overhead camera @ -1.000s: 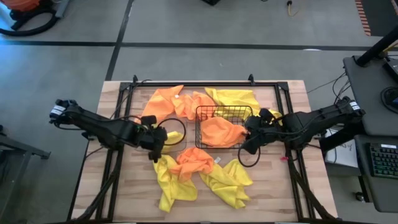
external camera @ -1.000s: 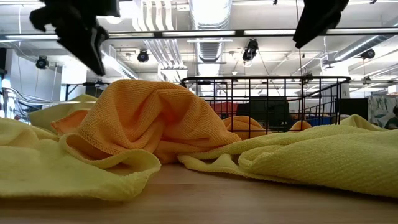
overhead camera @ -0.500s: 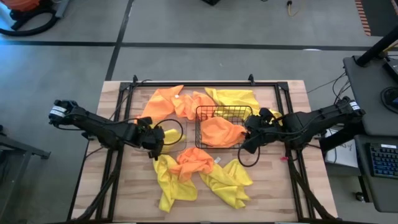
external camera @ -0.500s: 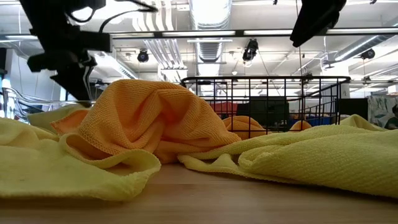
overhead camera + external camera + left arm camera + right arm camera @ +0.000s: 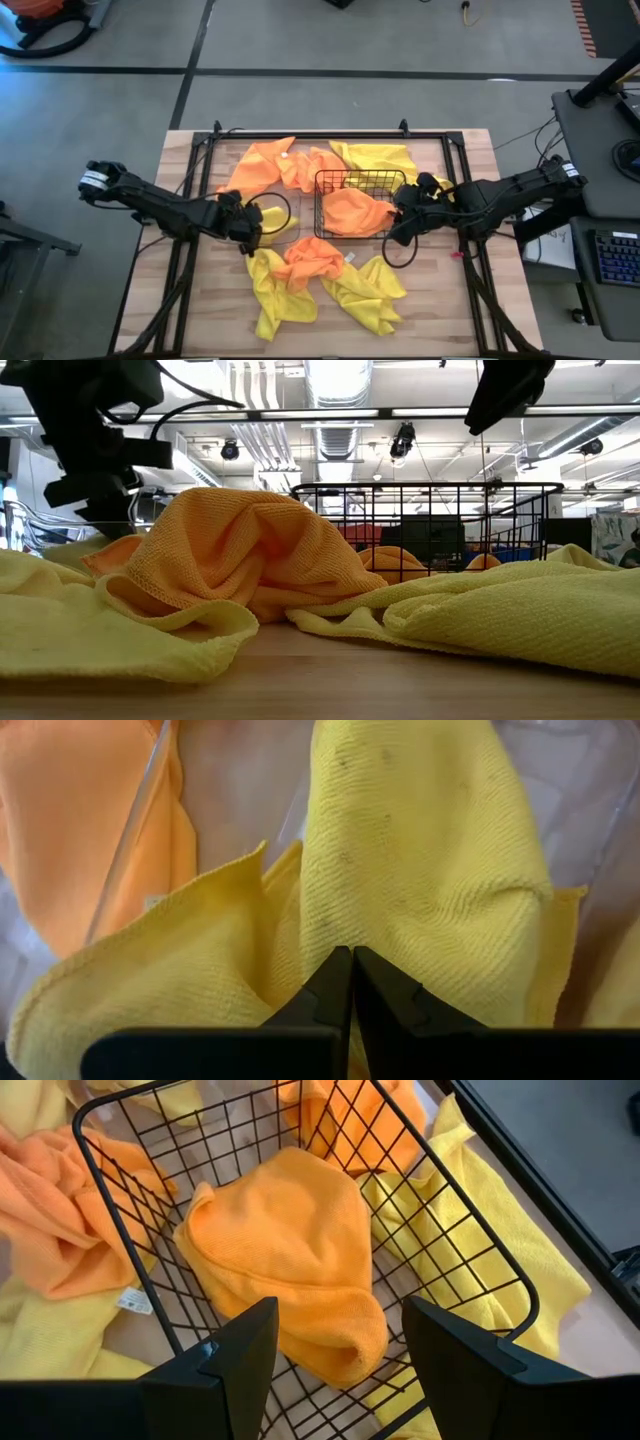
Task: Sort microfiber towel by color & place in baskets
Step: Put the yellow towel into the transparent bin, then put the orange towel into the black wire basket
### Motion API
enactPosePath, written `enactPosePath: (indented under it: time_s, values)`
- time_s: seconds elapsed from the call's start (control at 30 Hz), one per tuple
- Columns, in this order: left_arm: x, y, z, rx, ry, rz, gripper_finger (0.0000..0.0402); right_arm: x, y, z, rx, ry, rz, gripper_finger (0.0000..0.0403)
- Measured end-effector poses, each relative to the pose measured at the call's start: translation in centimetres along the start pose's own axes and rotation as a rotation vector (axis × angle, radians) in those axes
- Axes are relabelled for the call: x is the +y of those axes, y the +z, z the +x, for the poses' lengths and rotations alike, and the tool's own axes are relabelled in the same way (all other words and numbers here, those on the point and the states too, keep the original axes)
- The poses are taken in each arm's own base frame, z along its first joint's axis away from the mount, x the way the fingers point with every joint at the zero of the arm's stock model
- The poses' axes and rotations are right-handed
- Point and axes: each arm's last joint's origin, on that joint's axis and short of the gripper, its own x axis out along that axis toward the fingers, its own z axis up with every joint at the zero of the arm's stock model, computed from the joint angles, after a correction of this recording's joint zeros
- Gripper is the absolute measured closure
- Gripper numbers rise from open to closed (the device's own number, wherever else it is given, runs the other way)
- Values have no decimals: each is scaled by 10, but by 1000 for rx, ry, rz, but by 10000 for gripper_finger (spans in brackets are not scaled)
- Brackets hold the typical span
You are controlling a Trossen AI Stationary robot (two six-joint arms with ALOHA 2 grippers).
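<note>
Now mid-sort on the desk (image 5: pixel 440 300): one orange towel (image 5: pixel 290 1260) already in the black wire basket (image 5: pixel 455 1250), with the right gripper (image 5: pixel 335 1355) half open just above it. Left gripper (image 5: pixel 350 982) pressed together on a yellow towel (image 5: pixel 420 870) in the clear bin (image 5: pixel 272 212). Next, probably: release there, then fetch another from the loose towels (image 5: pixel 300 275) near the desk's front.

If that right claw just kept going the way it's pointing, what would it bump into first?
Most likely the orange towel lying in the black wire basket; the open right gripper points down at it, with nothing visible between.

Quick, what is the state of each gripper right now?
Left gripper: shut on the yellow towel in the clear basket.
Right gripper: open, holding nothing, above the wire basket.
</note>
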Motion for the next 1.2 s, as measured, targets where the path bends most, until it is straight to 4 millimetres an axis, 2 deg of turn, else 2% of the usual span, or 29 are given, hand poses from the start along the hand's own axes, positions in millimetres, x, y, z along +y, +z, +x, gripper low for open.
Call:
enactPosePath:
  time_s: [0.37, 0.67, 0.87, 1.03, 1.2]
  values:
    - [0, -5, 4, 21, -1, -56, 402, 0, 0, 0, 0, 0, 0, 193]
    - [0, 18, -20, -25, -20, -81, 402, -1, -1, 0, 14, -10, 41, 193]
    - [3, 26, -33, -21, -13, -81, 401, -7, -9, -2, 88, -64, 82, 193]
    - [4, 33, -41, -44, -23, -92, 386, -16, -14, -9, 165, -119, 124, 193]
    - [5, 43, -54, -111, -11, -81, 373, -22, -18, -17, 217, -74, 164, 193]
